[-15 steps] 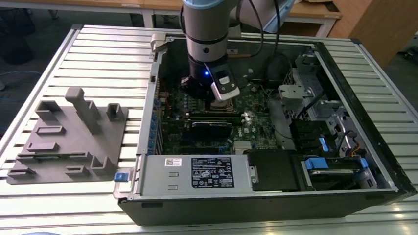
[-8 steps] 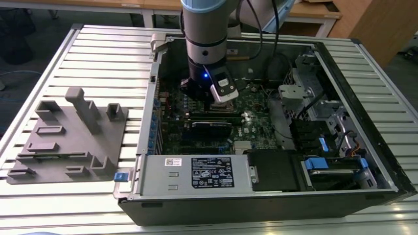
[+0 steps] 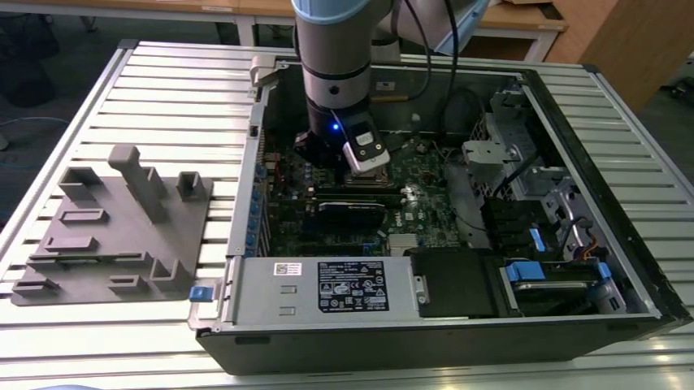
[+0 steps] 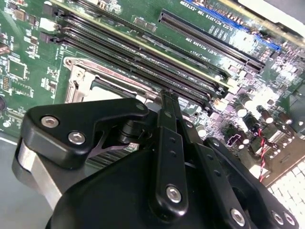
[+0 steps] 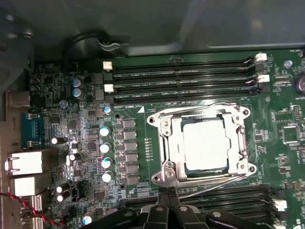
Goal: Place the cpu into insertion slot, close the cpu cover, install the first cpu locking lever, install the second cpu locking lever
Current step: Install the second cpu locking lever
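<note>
Your tool (image 5: 167, 210) hovers pinched together, empty, beside the cpu cover (image 5: 164, 143), already down over the seated cpu (image 5: 206, 143).

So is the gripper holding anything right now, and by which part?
Nothing. The gripper sits shut beside the socket, where the chip already lies under the cover.

Open from above over the cpu cover (image 5: 206, 143), hemmed by memory slots (image 5: 183, 76) on one side and capacitors (image 5: 105, 147) on another.
</note>
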Tool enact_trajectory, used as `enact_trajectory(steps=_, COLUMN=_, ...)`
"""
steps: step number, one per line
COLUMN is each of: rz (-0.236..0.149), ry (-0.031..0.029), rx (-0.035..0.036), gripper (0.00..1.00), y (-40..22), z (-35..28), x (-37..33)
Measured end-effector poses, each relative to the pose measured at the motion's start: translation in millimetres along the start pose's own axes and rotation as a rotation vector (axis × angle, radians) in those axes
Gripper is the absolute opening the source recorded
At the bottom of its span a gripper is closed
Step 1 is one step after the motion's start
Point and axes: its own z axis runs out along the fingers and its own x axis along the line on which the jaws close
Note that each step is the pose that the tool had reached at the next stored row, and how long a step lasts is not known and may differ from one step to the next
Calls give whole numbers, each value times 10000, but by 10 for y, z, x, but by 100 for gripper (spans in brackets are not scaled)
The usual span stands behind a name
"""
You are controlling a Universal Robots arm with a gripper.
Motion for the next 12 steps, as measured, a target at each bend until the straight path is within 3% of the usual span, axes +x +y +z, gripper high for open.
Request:
enact_trajectory(steps=9, rz=4, ry=1, rx=-28, gripper=11, y=-1, z=16, x=1)
enact_trajectory(steps=10, rz=9, ry=7, rx=-85, gripper=11, y=5, z=16, x=2)
enact_trajectory(steps=12, rz=9, ry=3, rx=-85, gripper=11, y=12, z=17, x=5)
